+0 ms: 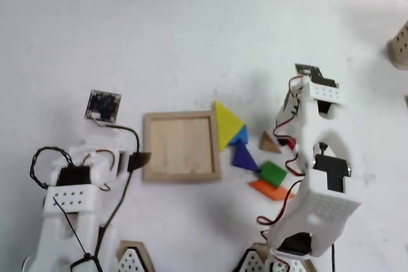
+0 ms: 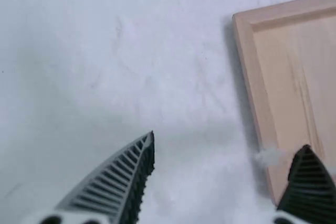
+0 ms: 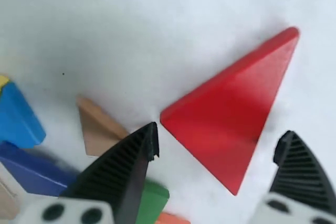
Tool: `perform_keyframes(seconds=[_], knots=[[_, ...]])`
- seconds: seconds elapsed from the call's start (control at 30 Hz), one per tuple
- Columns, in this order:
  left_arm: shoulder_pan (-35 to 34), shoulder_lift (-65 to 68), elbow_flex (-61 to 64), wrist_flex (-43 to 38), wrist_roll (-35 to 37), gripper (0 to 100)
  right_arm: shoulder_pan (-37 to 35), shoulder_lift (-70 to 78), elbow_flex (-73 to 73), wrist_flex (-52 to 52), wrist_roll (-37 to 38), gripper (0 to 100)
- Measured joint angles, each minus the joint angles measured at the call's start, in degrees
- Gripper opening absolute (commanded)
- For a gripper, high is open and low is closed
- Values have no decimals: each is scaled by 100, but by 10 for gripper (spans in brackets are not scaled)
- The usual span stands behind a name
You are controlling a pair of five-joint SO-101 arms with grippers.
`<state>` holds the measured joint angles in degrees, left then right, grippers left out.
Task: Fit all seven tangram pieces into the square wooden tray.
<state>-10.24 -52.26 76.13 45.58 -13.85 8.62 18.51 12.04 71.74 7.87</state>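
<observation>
Tray (image 1: 181,116) bare, pieces loose beside it on the worktop (image 1: 191,42)

High view: the tray lies mid-worktop, its floor bare wood. A yellow triangle (image 1: 227,122) rests against its right rim, and a light blue piece (image 1: 240,136) touches that triangle. Nearer the arms come a dark blue triangle (image 1: 244,157), a green square (image 1: 273,173) and an orange piece (image 1: 269,189). A tan triangle (image 1: 269,143) sits just right of the blue ones. The left gripper (image 1: 132,160) is at the tray's left rim. The right arm stands right of the pieces.

Left wrist view: the left gripper is spread wide, with one tip over the tray's corner rim and the other over white worktop. It pinches nothing.

Right wrist view: the right gripper (image 3: 219,131) is spread over a red triangle (image 3: 231,103) that lies flat, one finger on each side. Whether the tips touch it cannot be told. The tan triangle lies just beside one finger, with the blue, green and orange pieces beyond it
</observation>
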Motion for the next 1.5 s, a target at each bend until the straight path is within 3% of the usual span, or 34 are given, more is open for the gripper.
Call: perform_keyframes(seconds=[0.67, 0.87, 1.5], knots=[[0, 0, 0, 0, 0, 388, -9, 62, 88, -281, -114, 343], [0, 0, 0, 0, 0, 388, -9, 62, 88, -281, -114, 262], [0, 0, 0, 0, 0, 388, 0, 53, 88, -281, -114, 259]])
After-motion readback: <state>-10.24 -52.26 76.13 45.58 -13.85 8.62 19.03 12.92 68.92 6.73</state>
